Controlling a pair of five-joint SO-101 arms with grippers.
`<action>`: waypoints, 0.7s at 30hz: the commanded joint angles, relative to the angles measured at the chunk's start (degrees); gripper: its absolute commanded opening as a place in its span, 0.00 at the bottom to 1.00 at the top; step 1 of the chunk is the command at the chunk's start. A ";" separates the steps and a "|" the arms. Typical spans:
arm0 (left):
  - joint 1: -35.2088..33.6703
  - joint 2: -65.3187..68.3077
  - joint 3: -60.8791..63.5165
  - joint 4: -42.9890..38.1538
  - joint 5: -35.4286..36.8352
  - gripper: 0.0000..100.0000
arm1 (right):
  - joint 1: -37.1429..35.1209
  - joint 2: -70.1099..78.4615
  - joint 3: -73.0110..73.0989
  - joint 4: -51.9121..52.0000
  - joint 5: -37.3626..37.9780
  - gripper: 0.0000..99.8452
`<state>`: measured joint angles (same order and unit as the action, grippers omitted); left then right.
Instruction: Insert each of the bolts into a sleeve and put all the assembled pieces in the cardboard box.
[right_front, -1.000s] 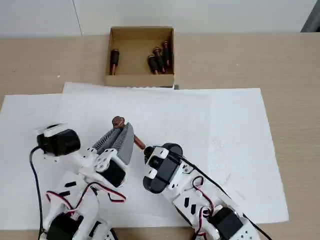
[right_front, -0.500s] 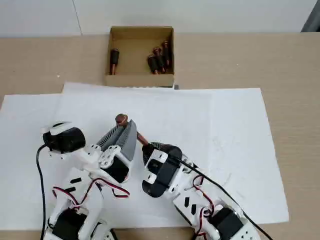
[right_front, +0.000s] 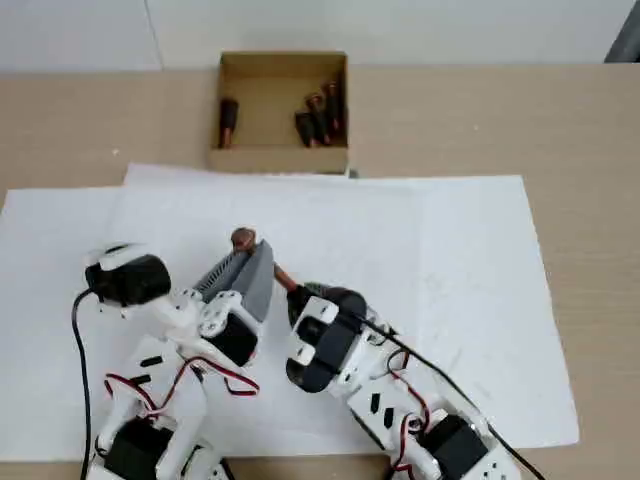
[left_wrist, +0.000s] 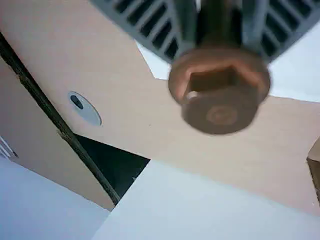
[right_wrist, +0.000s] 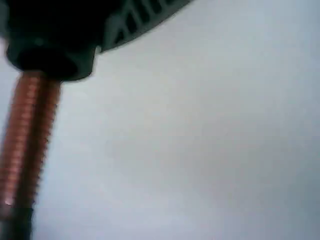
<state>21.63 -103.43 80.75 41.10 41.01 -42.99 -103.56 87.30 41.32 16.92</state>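
My left gripper (right_front: 248, 254) is shut on a copper bolt (right_front: 241, 239), whose hex head (left_wrist: 219, 90) sticks out past the grey fingers (left_wrist: 150, 30). The bolt's threaded end (right_front: 283, 277) slants down to my right gripper (right_front: 298, 294). That gripper is shut on a black sleeve (right_wrist: 47, 47). The thread (right_wrist: 27, 140) runs out of the sleeve's mouth. Both grippers hover over the white paper (right_front: 420, 270) near the table's front. The cardboard box (right_front: 280, 160) stands at the back with several assembled pieces (right_front: 320, 112) inside.
One assembled piece (right_front: 229, 120) lies alone at the box's left side. The paper covers most of the wooden table (right_front: 500, 120). Red and black cables (right_front: 200, 372) hang around the arms near the front edge.
My left arm's body has swung a little to the right. The bolt head and the right gripper have stayed almost where they were.
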 joint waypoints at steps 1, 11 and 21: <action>0.53 -0.70 -0.31 -1.76 0.26 0.01 | 0.48 -0.31 -0.44 -1.27 0.53 0.00; 2.20 -0.70 -0.31 -1.67 0.26 0.01 | 0.48 -0.31 0.70 -1.71 0.53 0.00; 4.31 -0.62 -0.31 -1.23 0.09 0.01 | 0.66 -0.31 -0.44 -1.71 0.62 0.00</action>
<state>25.58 -103.43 80.75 41.10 41.01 -42.99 -103.56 88.62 41.23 16.92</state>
